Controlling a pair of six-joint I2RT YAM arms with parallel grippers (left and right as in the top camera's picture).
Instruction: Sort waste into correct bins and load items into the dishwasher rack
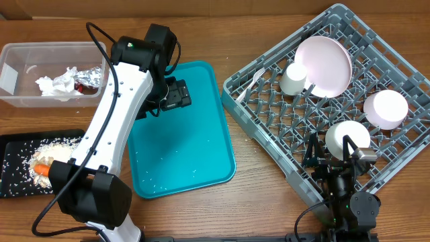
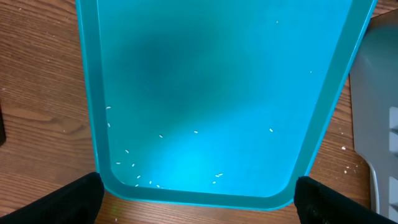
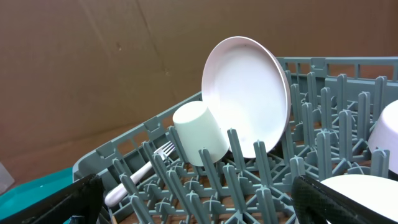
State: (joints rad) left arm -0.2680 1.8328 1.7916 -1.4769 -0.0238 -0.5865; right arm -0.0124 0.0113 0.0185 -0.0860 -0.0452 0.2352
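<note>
The grey dishwasher rack [image 1: 232, 87] holds the white plate [image 1: 326, 64], cup [image 1: 293, 78], fork [image 1: 254, 79] and two bowls [image 1: 385, 107] [image 1: 356, 133]. The clear tub [image 1: 13, 54] holds napkins [image 1: 57, 84] and the foil wrapper [image 1: 91, 77]. The black tray [image 1: 13, 181] holds rice and pasta [image 1: 57, 153] and the carrot [image 1: 41, 169]. My left gripper [image 1: 176, 95] is open and empty above the teal tray [image 1: 195, 154]. My right gripper [image 1: 330, 153] is open and empty over the rack's front part, beside the near bowl. I see no chopsticks.
The left wrist view shows my open fingers [image 2: 199, 199] at the teal tray's [image 2: 217, 74] near edge, with stray rice grains [image 2: 130, 165] on it. The right wrist view shows the plate [image 3: 249, 93], cup [image 3: 199, 134] and fork [image 3: 140, 177] among pegs. A cardboard wall stands behind.
</note>
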